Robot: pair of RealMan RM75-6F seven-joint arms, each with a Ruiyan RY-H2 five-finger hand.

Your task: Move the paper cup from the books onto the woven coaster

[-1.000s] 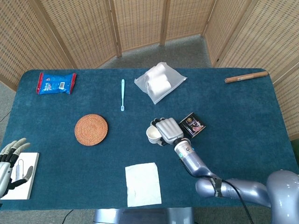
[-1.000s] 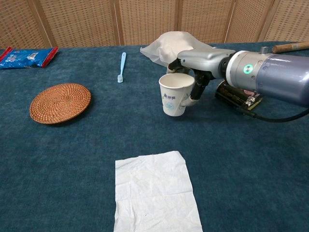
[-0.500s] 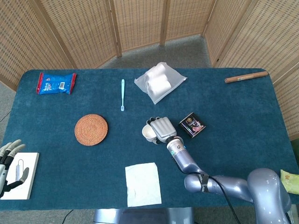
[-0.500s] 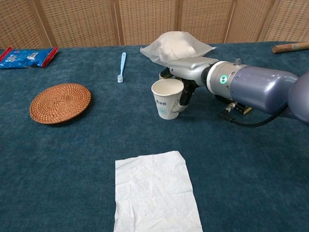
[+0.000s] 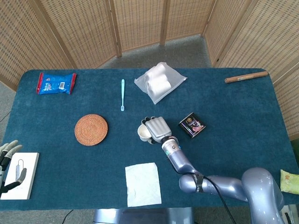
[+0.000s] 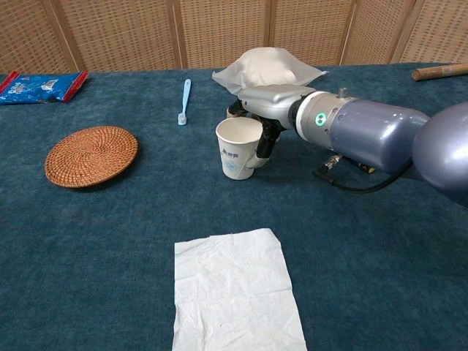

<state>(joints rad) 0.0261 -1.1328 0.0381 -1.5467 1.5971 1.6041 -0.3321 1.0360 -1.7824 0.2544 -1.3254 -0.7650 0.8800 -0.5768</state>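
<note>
- My right robot hand (image 5: 157, 128) (image 6: 265, 102) holds the paper cup (image 5: 144, 133) (image 6: 238, 148), fingers wrapped around its right side, the cup upright with its open mouth up.
- In the chest view the cup seems to sit just above the table (image 5: 243, 126) (image 6: 102, 241) rather than on it, though I cannot be sure of the gap.
- The cup is to the right of the woven coaster (image 5: 91, 129) (image 6: 91, 155), well apart from it, with bare blue cloth between them.
- The small dark tin (image 5: 192, 125) lies on the table further right of the coaster, beyond my right robot hand; the cup is clear of it.
- My left robot hand (image 5: 8, 163) is at the table's near left corner, left of the coaster and nearer me, fingers spread and holding nothing, beside a white pad (image 5: 19, 175).
- A blue toothbrush (image 5: 122, 94) (image 6: 184, 101) lies beyond the coaster and a little to its right.
- A blue and red snack packet (image 5: 56, 82) (image 6: 40, 85) lies beyond the coaster to its left.
- A white plastic bag (image 5: 160, 82) (image 6: 269, 67) with rolled white things inside sits far beyond and right of the coaster, behind the cup.
- A white paper napkin (image 5: 143, 184) (image 6: 238, 290) lies nearer me than the coaster, to its right.
- A wooden stick (image 5: 245, 77) (image 6: 439, 71) lies at the table's far right corner.
</note>
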